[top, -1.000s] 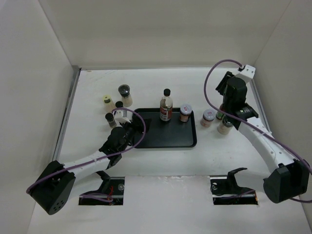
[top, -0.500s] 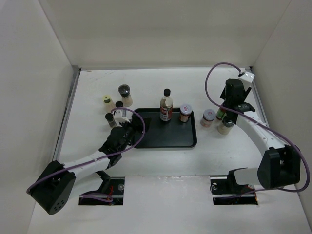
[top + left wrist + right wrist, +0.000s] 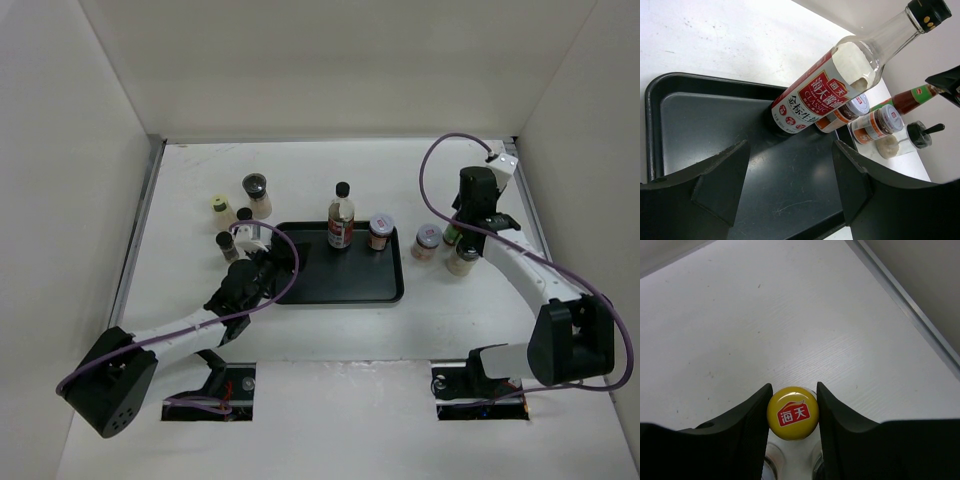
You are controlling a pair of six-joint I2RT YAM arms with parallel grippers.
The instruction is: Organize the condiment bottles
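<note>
Between the right claw's (image 3: 793, 387) fingers: red yellow-capped sauce bottle (image 3: 792, 412), cap with red logo, pinched tight. Beside that claw, two jars: pale-lidded jar (image 3: 426, 238), dark-lidded jar (image 3: 463, 255). Left claw (image 3: 790, 150) gapes, holding nothing, over black tray (image 3: 690, 115). Ahead of it are one tall clear black-capped bottle (image 3: 840, 75) and one silver-lidded jar (image 3: 856, 106) (both on tray). Ahead-left are one yellow-lidded jar (image 3: 218, 205) and three dark-capped jars (image 3: 256, 185).
</note>
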